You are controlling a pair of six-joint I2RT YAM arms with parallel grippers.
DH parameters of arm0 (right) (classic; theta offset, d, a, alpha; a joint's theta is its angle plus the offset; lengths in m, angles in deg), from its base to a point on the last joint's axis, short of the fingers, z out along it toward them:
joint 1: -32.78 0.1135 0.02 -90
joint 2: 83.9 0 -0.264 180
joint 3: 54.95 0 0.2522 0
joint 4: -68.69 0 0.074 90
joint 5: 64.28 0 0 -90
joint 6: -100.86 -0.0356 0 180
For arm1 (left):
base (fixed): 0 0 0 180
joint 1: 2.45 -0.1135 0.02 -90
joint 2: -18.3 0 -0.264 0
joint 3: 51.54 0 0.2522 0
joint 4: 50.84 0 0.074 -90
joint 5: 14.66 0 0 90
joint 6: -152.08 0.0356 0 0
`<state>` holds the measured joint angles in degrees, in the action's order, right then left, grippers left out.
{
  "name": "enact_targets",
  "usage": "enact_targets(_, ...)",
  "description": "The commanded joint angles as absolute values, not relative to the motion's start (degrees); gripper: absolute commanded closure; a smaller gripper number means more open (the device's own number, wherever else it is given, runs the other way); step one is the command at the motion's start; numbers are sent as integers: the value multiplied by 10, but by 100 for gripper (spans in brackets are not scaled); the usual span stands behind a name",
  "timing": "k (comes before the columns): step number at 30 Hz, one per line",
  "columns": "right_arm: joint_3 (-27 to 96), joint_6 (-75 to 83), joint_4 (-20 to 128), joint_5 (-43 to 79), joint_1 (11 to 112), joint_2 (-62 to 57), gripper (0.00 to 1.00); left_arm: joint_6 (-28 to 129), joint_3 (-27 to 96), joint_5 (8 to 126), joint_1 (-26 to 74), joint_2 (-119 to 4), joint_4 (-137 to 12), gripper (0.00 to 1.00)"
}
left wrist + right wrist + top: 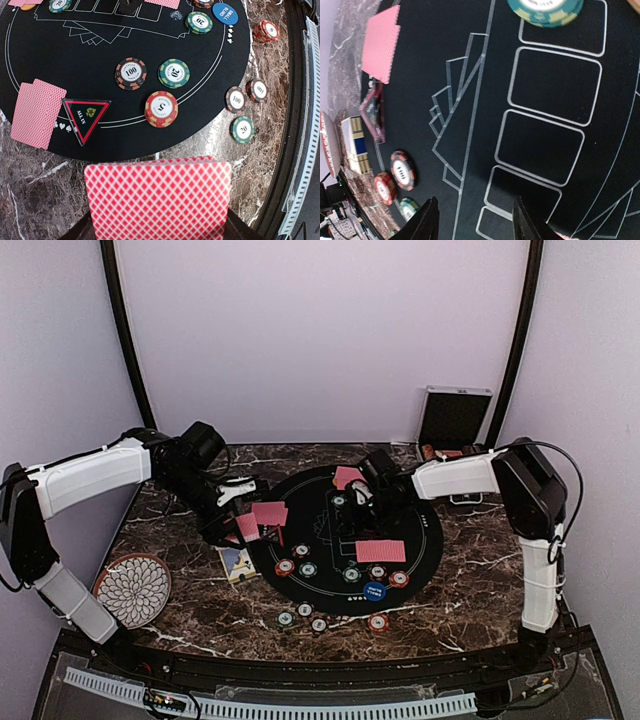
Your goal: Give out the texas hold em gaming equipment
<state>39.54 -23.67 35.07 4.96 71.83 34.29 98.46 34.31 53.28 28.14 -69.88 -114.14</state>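
Observation:
My left gripper [262,520] is shut on a deck of red-backed cards [157,197], held above the left rim of the black round mat [345,495]. In the left wrist view a red-backed card pair [38,113], a 100 chip [130,73], a green 20 chip [174,73], a red chip stack [161,108] and the blue disc [225,13] lie on the mat. My right gripper [362,502] hovers open and empty over the mat's printed card boxes, as the right wrist view [476,222] shows. More red cards [381,551] lie on the mat's right side.
Several chips [304,612] lie on the marble in front of the mat. A triangular ALL IN marker [85,117] sits at the mat's edge. A card box [237,563] and a flower-patterned plate [133,588] are at the left. The chip case [454,420] stands open at the back right.

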Motion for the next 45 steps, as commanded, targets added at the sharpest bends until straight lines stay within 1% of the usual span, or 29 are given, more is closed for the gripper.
enact_targets(1, 408, -232, 352, 64, 719, 356, 50, 988, 351, 522, 279, -671, -1154, 100)
enact_targets(8, 355, -223, 346, 82, 718, 342, 53, 989, 350, 521, 279, -670, -1153, 100)
enact_targets(19, 253, -222, 347, 93, 703, 258, 55, 989, 352, 521, 279, -671, -1153, 100)
enact_targets(24, 252, -229, 362, 72, 703, 241, 55, 989, 352, 519, 279, -674, -1152, 100)
enact_targets(27, 278, -239, 368, 51, 706, 232, 54, 988, 353, 518, 279, -675, -1152, 100)
enact_targets(29, 304, -243, 362, 39, 711, 225, 49, 989, 354, 519, 279, -676, -1153, 100)
enact_targets(33, 344, -262, 367, 10, 726, 207, 33, 989, 356, 519, 279, -674, -1152, 100)
enact_targets(36, 358, -292, 390, -24, 738, 202, 16, 988, 357, 517, 279, -676, -1152, 100)
enact_targets(37, 361, -303, 398, -35, 743, 203, 7, 988, 357, 517, 279, -677, -1152, 100)
enact_targets(38, 364, -313, 407, -43, 749, 205, 2, 988, 358, 517, 279, -677, -1152, 100)
enact_targets(45, 356, -389, 493, -96, 782, 229, 2, 988, 362, 518, 279, -676, -1153, 100)
